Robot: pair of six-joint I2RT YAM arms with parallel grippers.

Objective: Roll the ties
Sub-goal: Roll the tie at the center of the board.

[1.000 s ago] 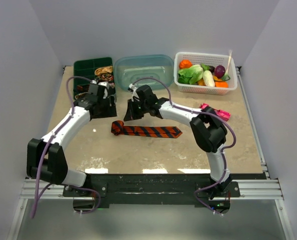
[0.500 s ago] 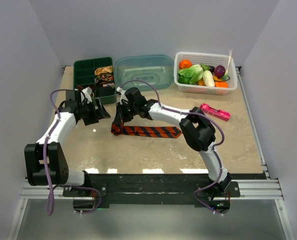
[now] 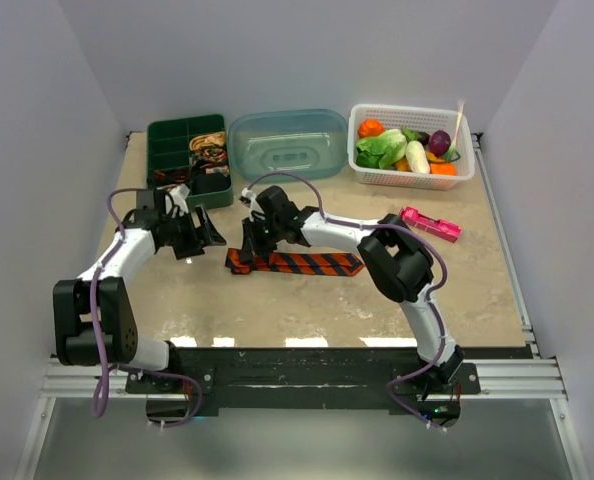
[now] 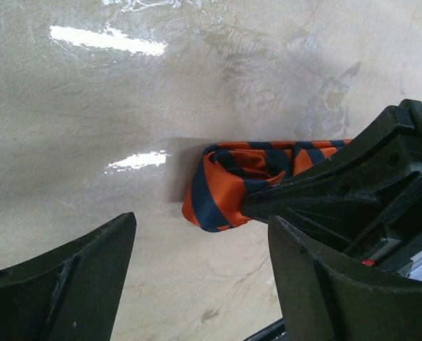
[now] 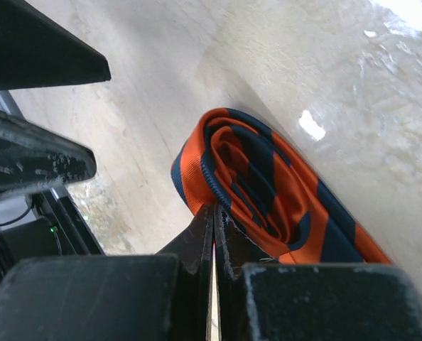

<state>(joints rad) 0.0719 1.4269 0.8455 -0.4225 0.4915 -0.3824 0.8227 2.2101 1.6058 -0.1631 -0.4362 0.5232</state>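
Landmark: we place everything against the orange striped tie [image 3: 297,263], which lies flat on the beige table [image 3: 477,290] and runs left to right ahead of the arm bases.
Rolled end: the tie's left end [image 4: 225,188] is wound into a short, loose coil of a few layers. In the right wrist view [image 5: 268,192] we see orange and dark navy bands spiralling inward. The rest of the tie stretches unrolled to the right.
Right gripper [image 3: 249,245]: it stands over the tie's coiled end with its fingers [image 5: 197,241] pressed together and their tips against the edge of the coil. We cannot tell whether a layer of fabric is caught between them.
Left gripper [image 3: 205,232]: it sits just left of the tie's coiled end with its fingers [image 4: 69,277] spread wide. Only bare table shows between them, and they stand apart from the fabric.
Small coiled ties [image 3: 209,150]: these brown and tan rolls sit in a green compartment tray [image 3: 167,135] behind the tie's left end.
Translucent teal tub [image 3: 247,150]: it sits directly behind the tie, at the far edge of the table.
White basket [image 3: 417,180]: it sits behind the tie's right end and holds vegetables [image 3: 382,148].
Pink gadget [image 3: 430,223]: it lies flat on the table to the right of the tie and slightly behind it, apart from it.
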